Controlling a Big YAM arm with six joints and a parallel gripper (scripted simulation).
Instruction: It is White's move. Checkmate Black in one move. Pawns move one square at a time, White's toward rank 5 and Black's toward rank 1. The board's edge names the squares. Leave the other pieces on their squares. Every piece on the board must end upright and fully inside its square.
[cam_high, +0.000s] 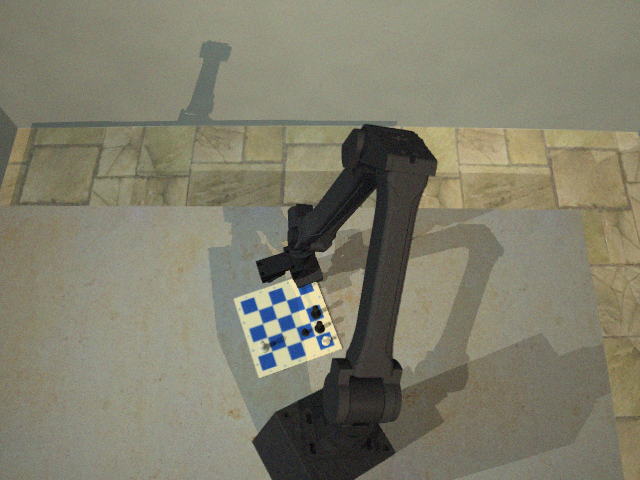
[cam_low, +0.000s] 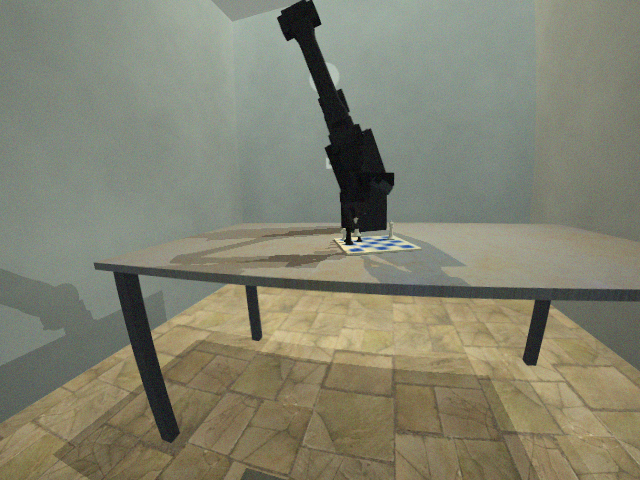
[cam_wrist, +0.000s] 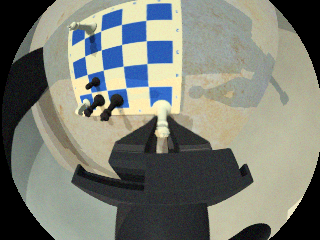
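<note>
Above the far edge of the small blue-and-cream chequered chessboard (cam_high: 285, 324), the dark parallel pincer (cam_wrist: 162, 135) is clenched on a slim white chess piece (cam_wrist: 162, 119), which stands upright between its fingers in the wrist view. Which kind of piece it is cannot be told at this size. The held piece hangs over the board's corner square nearest the wrist camera, at the edge. Three black pieces (cam_high: 315, 312) cluster on squares along the board's right side in the top view, with a white piece (cam_high: 325, 340) just beside them near the corner. Another pale piece (cam_high: 264, 346) stands apart, toward the left of the near rows. The board lies on the mottled grey table (cam_high: 103, 320), in front of the dark arm (cam_high: 385, 258).
</note>
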